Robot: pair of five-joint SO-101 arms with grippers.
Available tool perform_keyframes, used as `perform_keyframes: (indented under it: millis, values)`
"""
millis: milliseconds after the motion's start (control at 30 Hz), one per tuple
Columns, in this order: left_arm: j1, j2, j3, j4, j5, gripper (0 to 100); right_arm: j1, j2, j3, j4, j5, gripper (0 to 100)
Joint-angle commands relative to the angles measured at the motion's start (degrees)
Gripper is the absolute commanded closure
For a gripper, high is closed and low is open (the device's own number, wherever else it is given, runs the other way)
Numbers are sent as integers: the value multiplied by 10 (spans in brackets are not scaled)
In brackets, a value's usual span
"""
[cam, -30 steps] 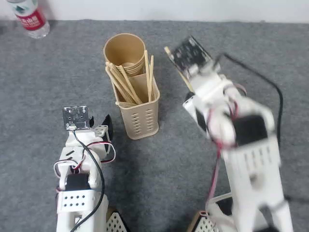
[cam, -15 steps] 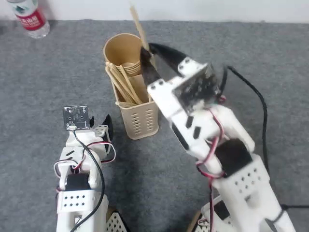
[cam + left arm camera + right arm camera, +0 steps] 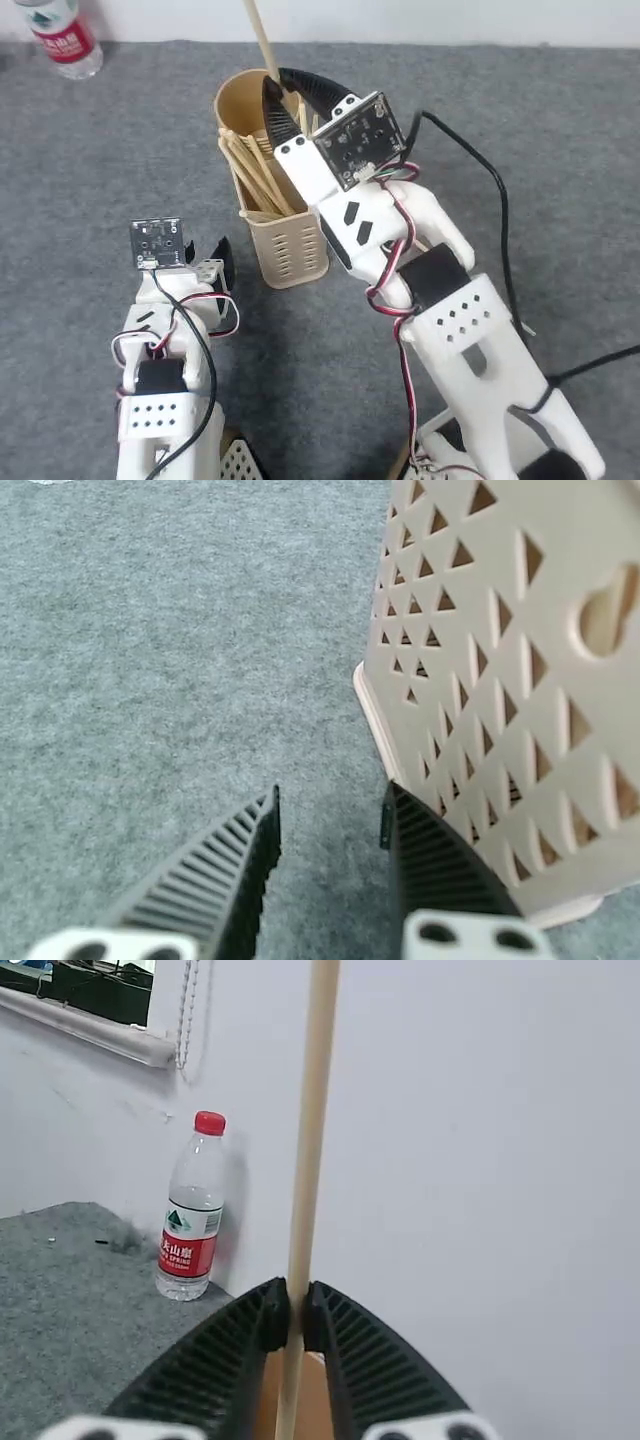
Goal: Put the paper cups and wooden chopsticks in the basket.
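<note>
right gripper (image 3: 296, 1310) pinching chopstick (image 3: 310, 1110) over basket (image 3: 292, 250), left gripper (image 3: 330, 815) beside basket wall

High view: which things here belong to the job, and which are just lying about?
Job: basket, paper cups in it, chopsticks in it, a chopstick clamped in the right gripper.
Lying about: red-capped water bottle by the wall.

Smooth wooden chopstick (image 3: 308, 1160), matt plastic basket (image 3: 500, 680), rough fuzzy cloth (image 3: 150, 630).
</note>
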Motion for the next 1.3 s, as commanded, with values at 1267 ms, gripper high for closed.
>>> perform_keyframes:
  millis: [1267]
  values:
    - [1,-6,-6,0,-5,827,308,473,-99,466,203,768]
